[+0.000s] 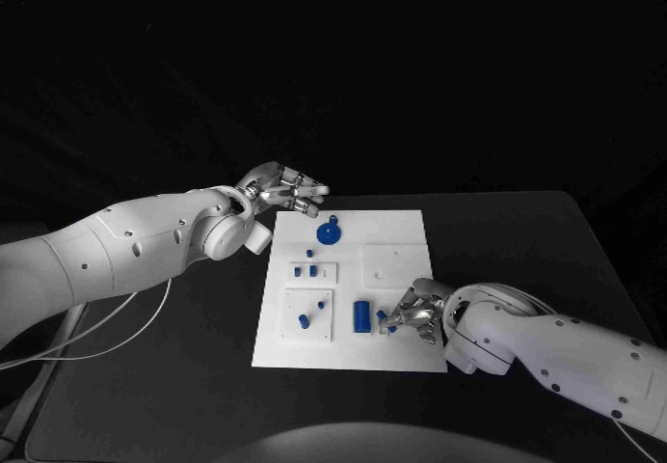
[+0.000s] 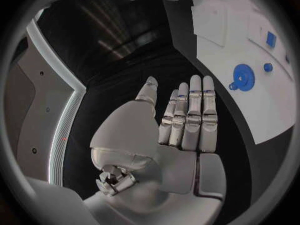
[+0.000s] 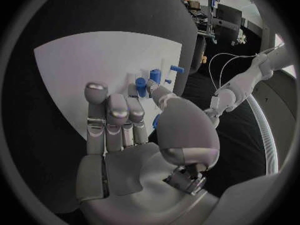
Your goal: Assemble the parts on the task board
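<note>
Hands both over the table, one at each end of the task board (image 1: 396,231), the white plate lying in the middle of the black table (image 1: 167,386).

Left hand (image 1: 285,191): hovers off the board's far left corner. Wrist view shows the palm flat, fingers (image 2: 194,115) straight and side by side, thumb a little apart. Holds nothing, touches nothing.

Right hand (image 1: 415,313): low over the near right part of the board. Fingers (image 3: 109,117) curled, lying close together, thumb out to the side toward the blue pieces. Nothing seen in the grip; whether the fingertips touch the board I cannot tell.

Parts on the board:
- blue ring-shaped piece (image 1: 330,231) with a small tab, far end, nearest the left hand; a small blue knob (image 2: 267,67) sits just beside it.
- blue cylinder (image 1: 362,315), lying near end, just left of the right hand.
- small blue pegs (image 1: 320,272) in the middle left, standing by raised white squares.
- further small blue peg (image 1: 306,319) on the near left white square.

Wrist view of the right hand shows a short blue peg cluster (image 3: 154,76) beyond the fingertips.
</note>
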